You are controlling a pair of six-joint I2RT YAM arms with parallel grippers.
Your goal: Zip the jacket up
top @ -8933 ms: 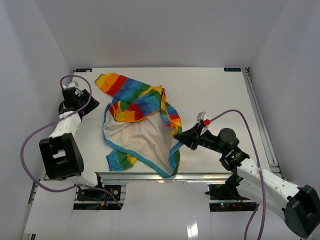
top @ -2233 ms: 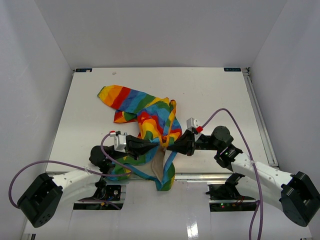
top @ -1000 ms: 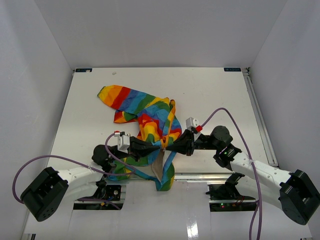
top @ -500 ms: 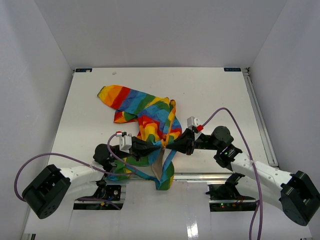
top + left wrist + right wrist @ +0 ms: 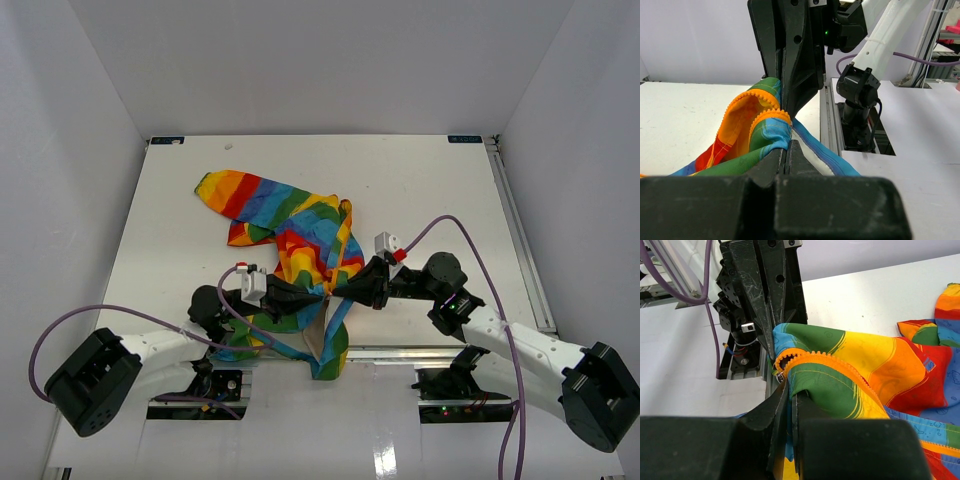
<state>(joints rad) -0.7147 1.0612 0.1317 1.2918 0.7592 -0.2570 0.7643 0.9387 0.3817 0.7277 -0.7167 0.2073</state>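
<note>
With the left gripper (image 5: 320,293) clenched on one toothed edge of the jacket (image 5: 290,215) and the right gripper (image 5: 336,291) pinching the opposite edge, tip to tip near the front of the table (image 5: 420,180), align the two ends of the orange zipper teeth (image 5: 826,360) first. Hold both hems level and taut. Seat the small metal end piece (image 5: 780,375) squarely. Avoid trapping the light-blue trim (image 5: 812,145). Rest of jacket bunched mid-table, one sleeve reaching far-left.

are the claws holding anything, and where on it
Both hold the jacket: the left claw and right claw each pinch its front edge by the orange zipper teeth, nearly tip to tip.
</note>
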